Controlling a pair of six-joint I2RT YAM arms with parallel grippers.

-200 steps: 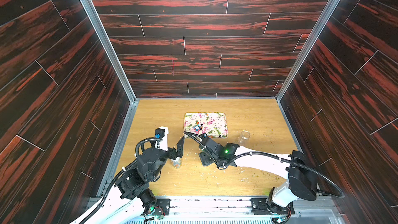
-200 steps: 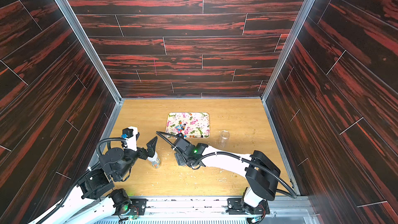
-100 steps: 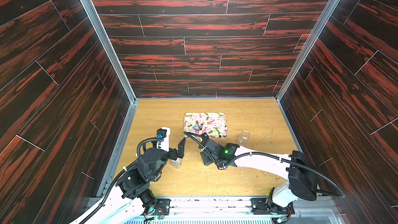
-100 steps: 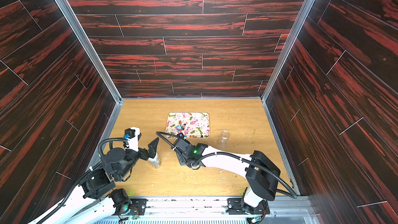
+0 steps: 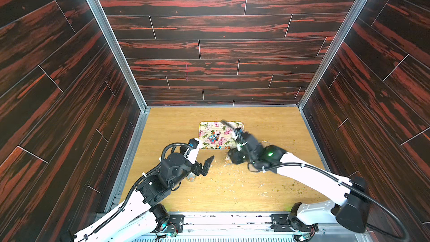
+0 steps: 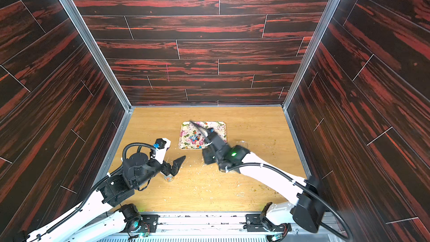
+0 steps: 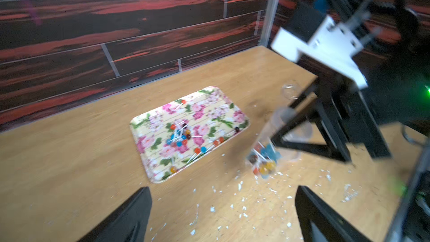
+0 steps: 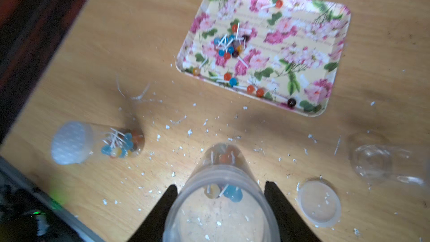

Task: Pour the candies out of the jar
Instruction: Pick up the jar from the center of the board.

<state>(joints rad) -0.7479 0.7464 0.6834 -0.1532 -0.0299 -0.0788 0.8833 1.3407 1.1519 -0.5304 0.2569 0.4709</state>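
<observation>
Right tool [image 8: 221, 185] grips the jar [image 8: 221, 219]; carry it over the tray [image 8: 337, 43] ahead, then tip slowly. Left tool [image 7: 222, 189] wide, empty.

— What did the wooden table [image 5: 176, 122] carry?
— A flowered tray [image 5: 206, 128] lay flat at twelve o'clock from the middle. At eight o'clock stood a capped jar [image 8: 74, 145] with candies [image 8: 121, 145] inside.
— And round toward three o'clock?
— At two o'clock sat an empty clear jar [image 8: 372, 161], and a loose lid [image 8: 318, 202] lay near it, not touching. The bare wood was strewn with pale crumbs [image 5: 232, 175] across the middle and toward six o'clock.
</observation>
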